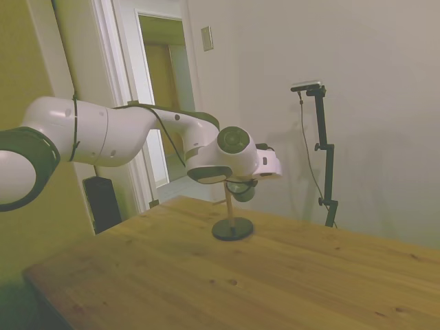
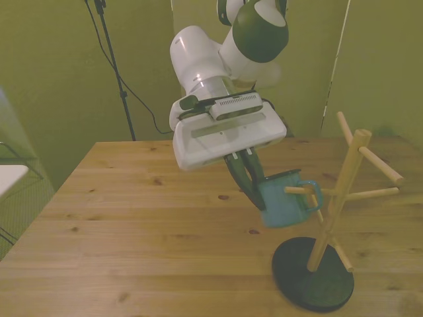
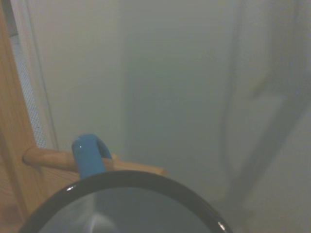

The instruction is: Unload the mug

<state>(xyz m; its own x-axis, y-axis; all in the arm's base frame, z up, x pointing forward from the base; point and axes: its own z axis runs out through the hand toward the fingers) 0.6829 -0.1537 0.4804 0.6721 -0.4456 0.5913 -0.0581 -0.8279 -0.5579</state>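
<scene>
The mug (image 2: 285, 199) hangs by its handle (image 3: 89, 155) on a wooden peg (image 2: 299, 190) of the mug tree (image 2: 330, 211), tilted, directly at the tips of the pincer (image 2: 254, 187). The pincer's dark fingers (image 2: 242, 173) close on the mug's rim on the side away from the tree (the handle still loops the peg). The tree's dark round base (image 2: 312, 274) stands on the counter (image 2: 145, 231).

1. Wooden table (image 2: 145, 224), pale planks with dark knots, filling the lower half of the front view and the lower right of the side view.
2. Wooden mug tree (image 2: 330, 218) on a dark round base, standing at the front view's lower right; middle of the side view.
</scene>
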